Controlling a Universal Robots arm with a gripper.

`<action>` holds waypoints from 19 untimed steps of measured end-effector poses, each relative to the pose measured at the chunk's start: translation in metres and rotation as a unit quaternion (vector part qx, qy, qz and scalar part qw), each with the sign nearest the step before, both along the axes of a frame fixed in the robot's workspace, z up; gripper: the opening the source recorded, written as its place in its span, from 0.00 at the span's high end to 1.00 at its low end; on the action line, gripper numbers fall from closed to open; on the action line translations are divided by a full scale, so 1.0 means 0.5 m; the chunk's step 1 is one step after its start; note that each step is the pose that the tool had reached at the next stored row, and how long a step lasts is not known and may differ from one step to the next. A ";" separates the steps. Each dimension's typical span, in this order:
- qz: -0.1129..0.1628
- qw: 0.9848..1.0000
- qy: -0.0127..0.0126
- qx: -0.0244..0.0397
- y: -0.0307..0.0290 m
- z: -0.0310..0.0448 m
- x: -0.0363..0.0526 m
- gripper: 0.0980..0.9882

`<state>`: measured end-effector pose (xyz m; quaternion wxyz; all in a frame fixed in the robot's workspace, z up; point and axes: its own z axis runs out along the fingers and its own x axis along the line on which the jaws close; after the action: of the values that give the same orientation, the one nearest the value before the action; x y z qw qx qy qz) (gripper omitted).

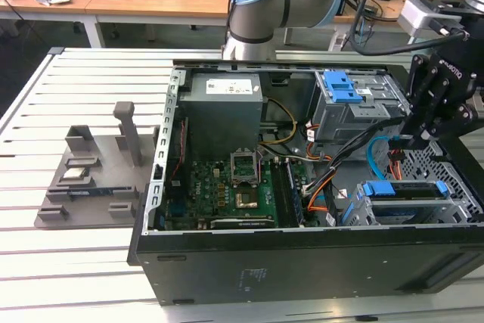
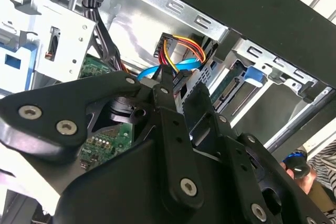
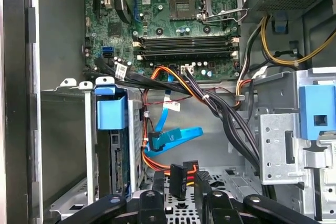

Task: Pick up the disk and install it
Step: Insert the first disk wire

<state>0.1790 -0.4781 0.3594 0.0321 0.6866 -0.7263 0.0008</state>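
Even, diffuse overhead light fills the open computer case (image 1: 227, 262), with soft shadows pooling under the drive cage (image 3: 110, 145). Glare whitens the metal panel (image 2: 131, 30) at 11 o'clock; the near gripper linkage blurs slightly.

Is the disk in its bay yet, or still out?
In. The disk sits in the lower drive cage in the exterior view; the gripper is above it.

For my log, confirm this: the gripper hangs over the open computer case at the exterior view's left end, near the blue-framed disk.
Wrong in one respect. The gripper hangs at the exterior view's right end of the open computer case, not the left end, as the exterior view shows. The rest holds: it is over the case and near the blue-framed disk.
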 end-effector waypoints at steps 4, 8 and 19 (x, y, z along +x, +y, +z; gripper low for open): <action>0.000 1.000 0.000 0.000 -0.001 -0.011 0.000 0.70; 0.000 1.000 0.000 -0.003 -0.001 -0.013 0.000 0.70; 0.000 1.000 0.000 -0.003 -0.001 -0.013 0.000 0.92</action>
<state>0.1788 -0.4787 0.3531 0.0345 0.6865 -0.7263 0.0033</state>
